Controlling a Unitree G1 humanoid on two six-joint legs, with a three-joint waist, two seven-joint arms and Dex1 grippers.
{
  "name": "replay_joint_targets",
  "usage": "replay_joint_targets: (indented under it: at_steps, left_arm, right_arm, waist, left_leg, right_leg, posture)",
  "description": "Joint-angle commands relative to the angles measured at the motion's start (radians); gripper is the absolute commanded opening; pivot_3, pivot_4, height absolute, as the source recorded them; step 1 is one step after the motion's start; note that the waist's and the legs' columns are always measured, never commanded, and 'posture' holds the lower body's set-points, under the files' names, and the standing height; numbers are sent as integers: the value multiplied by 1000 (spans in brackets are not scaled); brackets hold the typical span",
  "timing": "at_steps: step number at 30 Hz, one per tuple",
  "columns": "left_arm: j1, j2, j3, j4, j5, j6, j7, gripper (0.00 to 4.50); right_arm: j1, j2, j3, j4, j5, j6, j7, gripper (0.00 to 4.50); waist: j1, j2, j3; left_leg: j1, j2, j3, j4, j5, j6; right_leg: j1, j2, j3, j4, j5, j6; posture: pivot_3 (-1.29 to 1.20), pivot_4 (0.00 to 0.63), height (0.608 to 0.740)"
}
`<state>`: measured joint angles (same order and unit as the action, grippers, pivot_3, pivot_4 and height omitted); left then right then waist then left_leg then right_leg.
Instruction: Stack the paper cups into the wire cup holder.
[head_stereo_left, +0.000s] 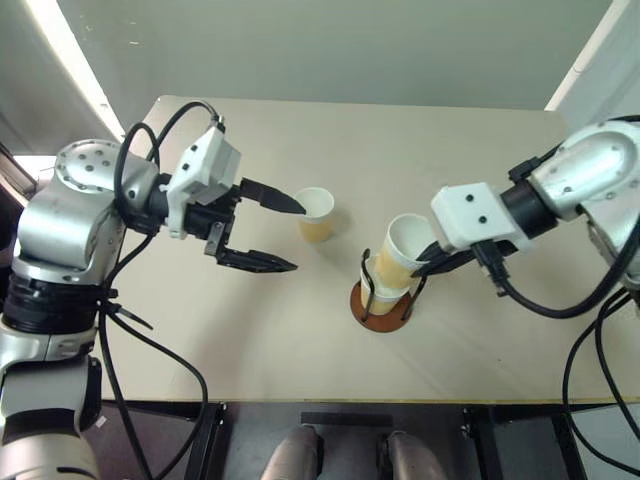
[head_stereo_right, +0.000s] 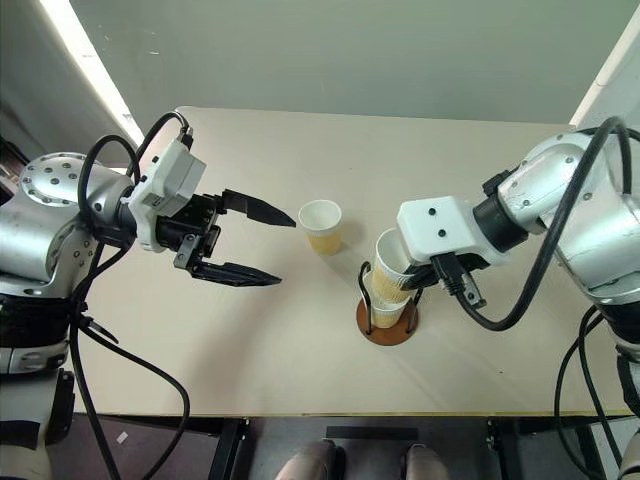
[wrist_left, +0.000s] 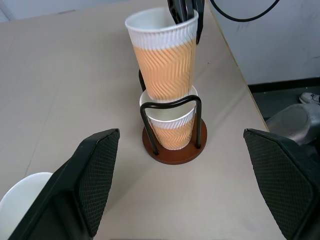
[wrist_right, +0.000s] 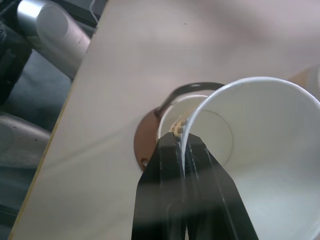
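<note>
1. Pinched tight on a cup's wall, my right gripper (wrist_right: 183, 145) has its two black fingers pressed together, one inside the rim and one outside.
2. That held cup (wrist_left: 162, 55) sits partly down in the lower cup (wrist_left: 172, 131) and leans a little to one side.
3. The lower cup stands in the wire cup holder (head_stereo_left: 382, 305), near the middle of the table (head_stereo_left: 250, 330), a bit toward the front edge.
4. I can see the holder's brown base (wrist_left: 175, 152) and its black wire loops (wrist_left: 170, 107). The cups hide the back loop in the left wrist view.
5. From above, I can see my right fingers where they meet the cup.
6. In the right wrist view, the held cup fills one side and blocks most of the holder. Just a slice of the base peeks out.
7. My left gripper (head_stereo_right: 262, 245) hangs over the left part of the table with its fingers wide apart, holding nothing.
8. A third cup (head_stereo_right: 322, 226) stands upright on the table, just past my left fingertips and not touching them. It is apart from the holder, toward the back edge.
9. In the left wrist view only a white bit of that cup's rim shows in a corner, cut off by one finger.
</note>
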<state>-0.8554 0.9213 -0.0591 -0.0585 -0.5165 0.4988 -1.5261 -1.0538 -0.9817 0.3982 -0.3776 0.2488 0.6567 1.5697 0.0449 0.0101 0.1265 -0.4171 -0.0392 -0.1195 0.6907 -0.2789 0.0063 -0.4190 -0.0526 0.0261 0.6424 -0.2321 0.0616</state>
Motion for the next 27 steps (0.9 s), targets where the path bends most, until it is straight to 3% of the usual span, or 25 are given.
replay_joint_targets:
  at_steps: [1, 9, 16, 24, 27]
  left_arm:
    - [-2, 14, 16, -23, 1, -11, -4, 4271]
    - [2, 5, 10, -18, 12, -25, 9, 4271]
    - [-6, -13, -1, -32, 46, -68, 36, 4271]
    - [-105, -71, -139, 72, 302, -256, 115, 4271]
    - [-159, -129, -222, 171, 447, -367, 180, 4271]
  right_arm:
    - [-29, 12, -6, -14, -11, 5, -9, 943]
    - [-48, 65, -27, 23, -35, 25, -79, 3775]
    - [-104, 67, -195, 55, 112, 258, -153, 3775]
    - [-94, 132, -433, 61, 320, 520, -329, 3775]
    - [-4, 173, -562, 28, 404, 512, -385, 3775]
  waist:
    - [0, 0, 0]
    - [-1, 0, 0]
    - [0, 0, 0]
    - [0, 0, 0]
    - [6, 0, 0]
  left_leg:
    - [0, 0, 0, 0, 0, 0]
    - [0, 0, 0, 0, 0, 0]
    - [-1, 0, 0, 0, 0, 0]
    - [0, 0, 0, -1, 0, 0]
    - [0, 0, 0, -1, 0, 0]
  right_leg:
    - [0, 0, 0, 0, 0, 0]
    - [0, 0, 0, 0, 0, 0]
    - [0, 0, 0, -1, 0, 0]
    - [0, 0, 0, -3, 0, 0]
    - [0, 0, 0, -2, 0, -1]
  posture:
    - [0, 150, 740]
    - [0, 150, 740]
    - [0, 150, 740]
    - [0, 150, 740]
    - [0, 150, 740]
